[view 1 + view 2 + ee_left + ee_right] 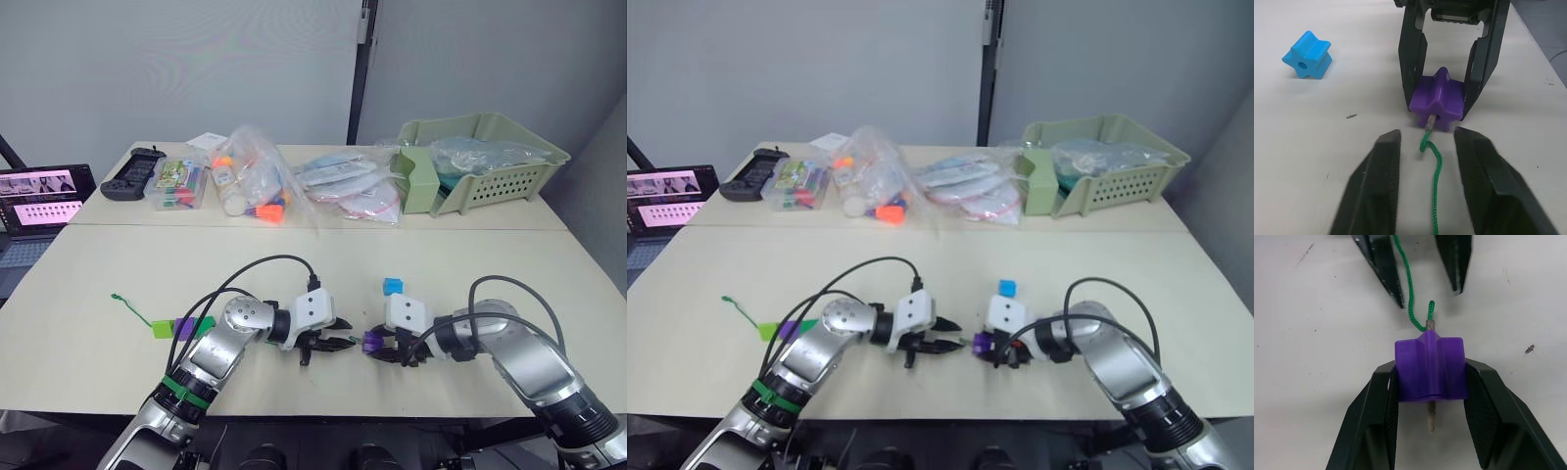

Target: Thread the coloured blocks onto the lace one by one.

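Both arms are silver-grey metal with white wrist housings. Black cables loop over each forearm, and the left arm wears a green band. Each end effector (pixel 328 345) (pixel 390 351) has two black tapered fingers.

Purple block (pixel 1430 367) in right gripper, green lace (pixel 1435 171) tip through its hole; blue block (pixel 1307 55) apart.
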